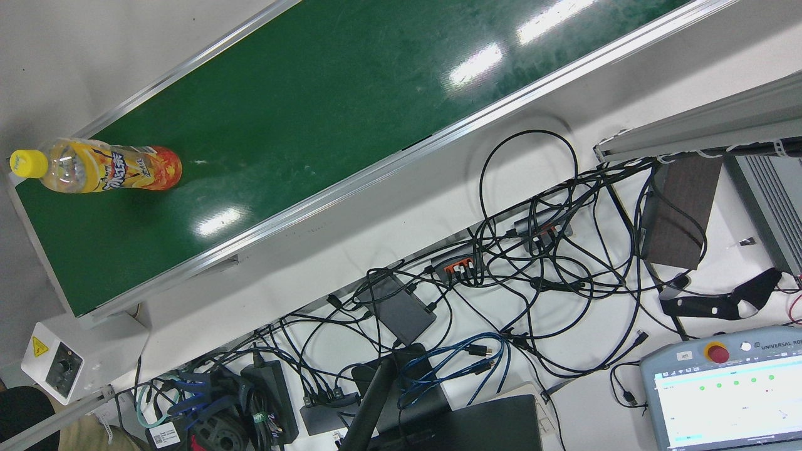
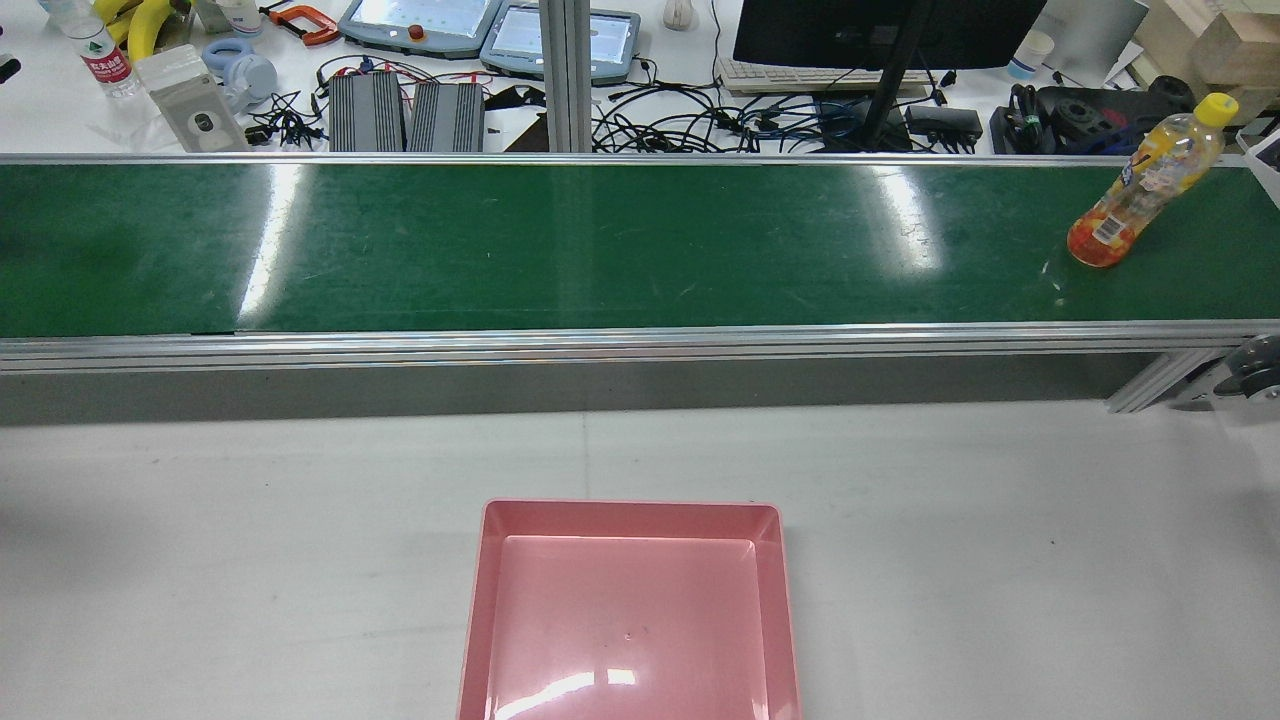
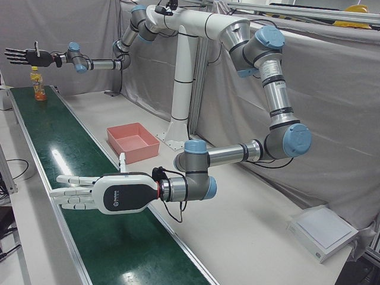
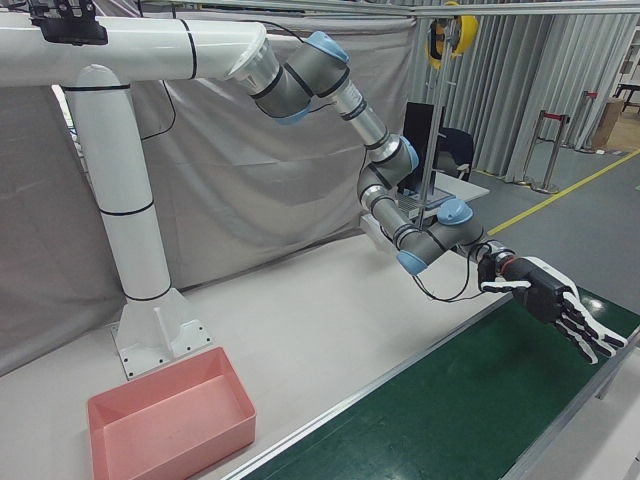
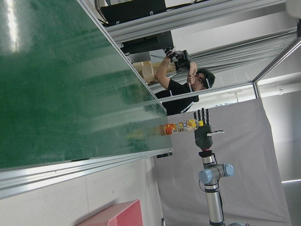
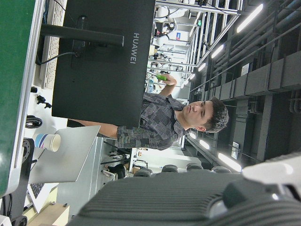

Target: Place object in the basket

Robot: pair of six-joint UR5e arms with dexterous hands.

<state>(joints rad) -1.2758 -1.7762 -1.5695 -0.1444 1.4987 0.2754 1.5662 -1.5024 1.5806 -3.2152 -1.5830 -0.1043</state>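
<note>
Green conveyor belt (image 2: 600, 250): your bottle (image 2: 1145, 185) stands upright at its right end, yellow cap up, orange label. Pink basket (image 2: 630, 610) empty. Both your hands (image 3: 89, 193) (image 4: 560, 305) flat open, holding nothing.

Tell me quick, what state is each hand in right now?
Left hand: open, fingers spread, holding nothing.
Right hand: open, fingers spread, holding nothing.

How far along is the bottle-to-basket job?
Nothing done: pink basket is empty. In hand: nothing; right hand hovers open near the upright juice bottle on the conveyor belt, left hand open. Left: grasp, carry, drop in.
</note>
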